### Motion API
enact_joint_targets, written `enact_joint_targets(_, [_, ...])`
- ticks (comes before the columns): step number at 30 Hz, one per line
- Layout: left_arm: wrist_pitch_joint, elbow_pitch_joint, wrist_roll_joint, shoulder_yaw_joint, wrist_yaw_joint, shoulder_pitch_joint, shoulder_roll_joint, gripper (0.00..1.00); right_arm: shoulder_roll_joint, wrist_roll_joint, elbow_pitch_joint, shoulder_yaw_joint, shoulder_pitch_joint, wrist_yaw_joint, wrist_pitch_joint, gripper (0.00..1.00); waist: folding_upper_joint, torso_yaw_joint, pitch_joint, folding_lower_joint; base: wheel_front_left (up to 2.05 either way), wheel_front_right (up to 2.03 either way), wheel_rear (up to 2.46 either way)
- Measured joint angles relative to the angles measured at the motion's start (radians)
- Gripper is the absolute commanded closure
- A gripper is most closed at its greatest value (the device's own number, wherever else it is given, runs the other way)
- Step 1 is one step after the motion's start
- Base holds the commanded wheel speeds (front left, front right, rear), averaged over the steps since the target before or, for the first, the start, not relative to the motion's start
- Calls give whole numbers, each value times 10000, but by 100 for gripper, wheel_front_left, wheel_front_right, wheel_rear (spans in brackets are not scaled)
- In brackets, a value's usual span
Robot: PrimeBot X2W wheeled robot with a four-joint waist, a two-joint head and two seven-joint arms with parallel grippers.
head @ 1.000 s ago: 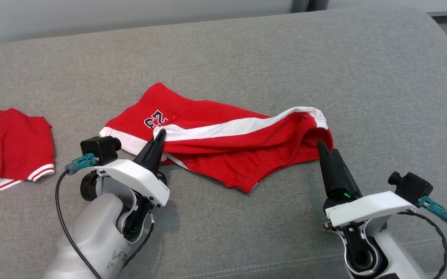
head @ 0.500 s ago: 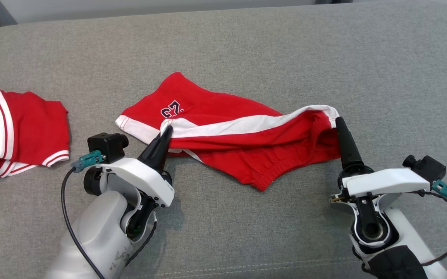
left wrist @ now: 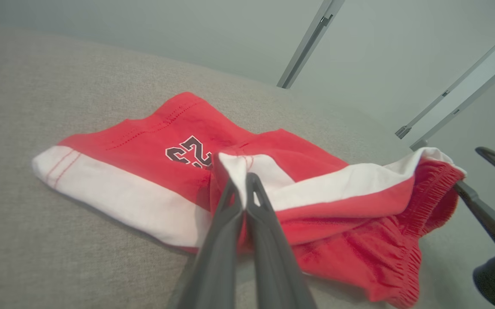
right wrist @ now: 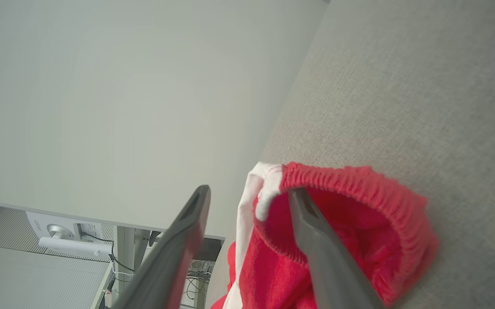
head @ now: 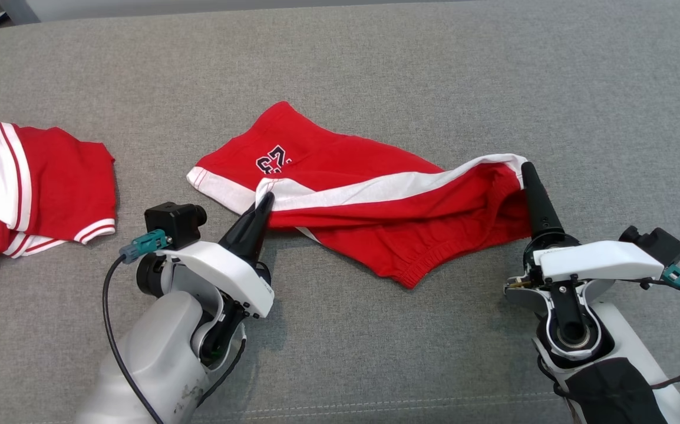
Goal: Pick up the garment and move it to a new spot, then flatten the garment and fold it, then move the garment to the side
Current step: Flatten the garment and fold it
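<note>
The garment (head: 375, 218) is a pair of red shorts with a white side stripe and a dark number print, lying crumpled on the grey cushion (head: 375, 70). My left gripper (head: 266, 197) is shut on a lifted white-striped fold near the print; the left wrist view shows the garment (left wrist: 144, 141) pinched between the left gripper's (left wrist: 241, 180) tips. My right gripper (head: 528, 169) is open at the elastic waistband end. In the right wrist view one finger of the right gripper (right wrist: 249, 191) sits inside the garment's (right wrist: 359, 240) waistband and the other stands outside, the white corner between them.
A second red and white garment (head: 51, 176) lies at the far left of the cushion. The cushion's far edge runs along the top of the head view, with a pale wall behind it. Bare grey fabric surrounds the shorts.
The head camera has shifted. My right gripper moved farther along the waistband to its white corner, one finger now inside the opening. The left gripper keeps its hold on the fold.
</note>
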Motion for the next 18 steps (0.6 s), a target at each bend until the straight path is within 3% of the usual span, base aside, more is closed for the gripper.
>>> enact_joint_targets(2, [0, 0, 2, -4, 0, 41, 2, 100, 0, 0, -13, -10, -20, 0, 0, 11, 0, 13, 4, 0, 0, 0, 0])
enact_joint_targets(4, [0, 4, 15, -15, 0, 97, 0, 100, 0, 0, 15, 15, -20, 0, 0, 19, 0, 32, 14, 0, 0, 0, 0])
enact_joint_targets(5, [0, 6, 17, -23, 0, 103, 0, 100, 2, 23, 23, 15, -21, 0, 0, 36, 0, 43, 20, 0, 0, 0, 0])
enact_joint_targets(8, [0, 6, 19, -38, 0, 103, 2, 100, 0, 73, 96, 4, -74, 0, 0, 53, 0, 81, 42, 0, 0, 0, 0])
enact_joint_targets(10, [0, 12, 33, -42, 0, 103, 2, 100, 0, 71, 161, -29, -121, 0, 0, 77, 0, 112, 48, 0, 0, 0, 0])
enact_joint_targets(13, [0, 23, 71, -56, 0, 103, 2, 100, 0, 69, 221, -35, -185, 0, 0, 100, 0, 160, 43, 0, 0, 0, 0])
enact_joint_targets(18, [0, 46, 71, -56, 0, 103, 4, 100, 0, 71, 293, -19, -243, 0, 0, 100, 0, 230, -8, 0, 0, 0, 0])
